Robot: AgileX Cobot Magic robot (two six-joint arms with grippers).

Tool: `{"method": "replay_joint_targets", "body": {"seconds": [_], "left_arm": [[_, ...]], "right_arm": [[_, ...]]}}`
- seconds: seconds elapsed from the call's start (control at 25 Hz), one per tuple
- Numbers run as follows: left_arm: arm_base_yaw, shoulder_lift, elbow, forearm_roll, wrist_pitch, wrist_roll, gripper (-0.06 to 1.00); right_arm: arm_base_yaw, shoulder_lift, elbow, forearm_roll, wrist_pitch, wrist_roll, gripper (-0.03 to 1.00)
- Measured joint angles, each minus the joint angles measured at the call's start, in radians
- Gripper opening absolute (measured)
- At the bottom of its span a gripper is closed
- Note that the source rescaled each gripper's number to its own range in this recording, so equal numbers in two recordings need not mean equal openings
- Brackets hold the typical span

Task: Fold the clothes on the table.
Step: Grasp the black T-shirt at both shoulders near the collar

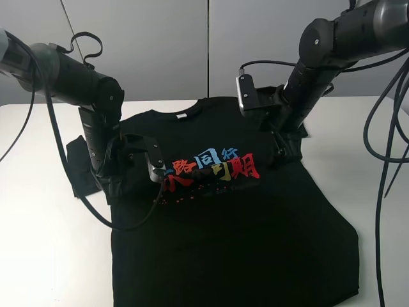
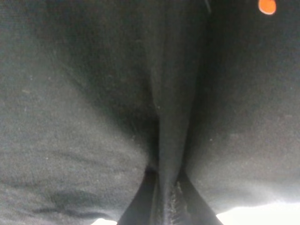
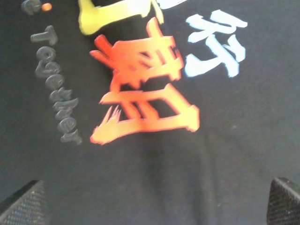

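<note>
Right gripper [image 3: 152, 206] is seen spread wide in the right wrist view. Its two carbon-textured fingertips [image 3: 22, 206] sit well apart, with nothing held between them and only printed cloth beneath. Left gripper [image 1: 114, 187] is sunk into the cloth at mid-left of the exterior frame. It is shut. In the left wrist view a raised ridge of fabric [image 2: 171, 140] runs away from the gripper; it is possibly pinched, but that is not confirmed.

T-shirt [image 1: 243, 243]: black, short-sleeved, laid face up and mostly flat on the white table [image 1: 38, 256]. The collar is toward the top of the frame and a white neck label [image 1: 182, 116] is visible. Chest print [image 1: 214, 167]: blue, red and orange characters with red dots below.

Hidden or cut off, exterior view:
- The hem is clipped by the bottom edge.
- The shoulder at upper right is covered by the right arm [image 1: 319, 57].
- The sleeve [image 1: 78, 167] at mid-left is partly masked by the left arm [image 1: 70, 77].
- Black fingers are hard to separate from black cloth.

View differences:
- Grey "Together" lettering [image 3: 56, 89] is legible only in the right wrist view, beside a large orange-red character [image 3: 145, 89].
- The left wrist view gives only close-up black cloth, one orange dot [image 2: 267, 5] and a sliver of white table.
</note>
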Motion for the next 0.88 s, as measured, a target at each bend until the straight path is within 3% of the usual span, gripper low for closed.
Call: {"method": "replay_joint_targets", "body": {"seconds": [0.12,0.28,0.4,0.6,0.88], "left_arm": [[0.0,0.001,0.0,0.028,0.023,0.02,0.0],[0.0,0.004,0.0,0.055,0.042,0.035,0.0],[0.0,0.004,0.0,0.056,0.042,0.043,0.0],[0.0,0.004,0.0,0.06,0.042,0.047,0.0],[0.0,0.004,0.0,0.062,0.039,0.047,0.0]], "right_arm": [[0.01,0.061,-0.081,-0.029,0.046,0.093,1.0],[0.01,0.107,-0.148,-0.031,0.12,0.081,0.99],[-0.007,0.117,-0.155,-0.031,0.133,0.062,0.91],[-0.069,0.128,-0.156,-0.031,0.133,0.056,0.67],[-0.079,0.169,-0.156,-0.035,0.109,0.093,0.65]]}}
